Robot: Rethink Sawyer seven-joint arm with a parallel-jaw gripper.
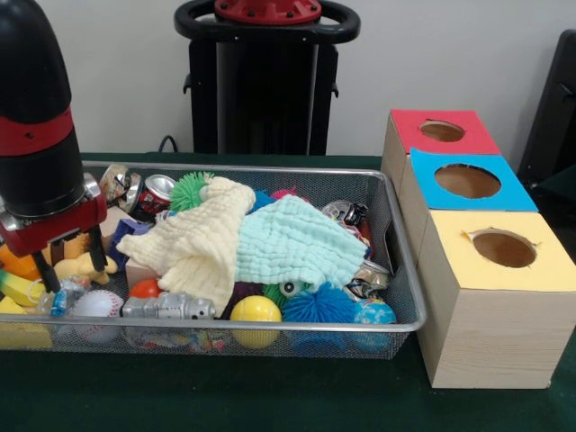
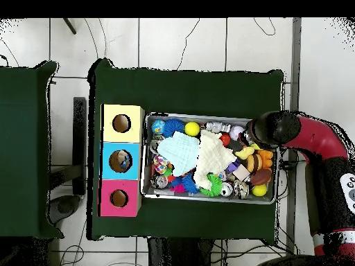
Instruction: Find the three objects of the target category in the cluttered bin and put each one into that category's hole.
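- Front view, bin [image 1: 400,236]: you have a shallow wire-mesh tray, rectangular, packed with small toys and two cloths.
- Gripper [image 1: 70,256]: it hangs over the bin's left end. Its two dark fingers [image 1: 96,249] stand apart with nothing between them, tips among the toys there.
- Arm [image 2: 308,135]: in the overhead view it is a glossy red and black tube, reaching in from the right edge to the bin's right end.
- Step in hand, as a judgement: you are searching. No target category is named and nothing is held, but at least one object already lies in the blue-topped box.
- Yellow cloth [image 1: 193,241]: soft waffle weave, crumpled, draped over the middle.
- Pale green cloth [image 1: 292,238]: the same weave, touching the yellow one on its right. Both hide what is beneath.
- Balls: a smooth yellow ball [image 1: 256,310] at the near wall; a stitched baseball [image 1: 96,303] near left; a spiky blue ball [image 1: 317,304] and a spiky green ball [image 1: 189,187].
- Can [image 1: 156,193]: shiny metal, red label, tilted at the far wall.
- Boxes: three wood-grain blocks right of the bin, each with a round hole, topped red [image 1: 441,131], blue [image 1: 465,181] and yellow [image 1: 502,247].
- Next move, as a judgement: choose an exposed object or shift a cloth, then close squarely on it.
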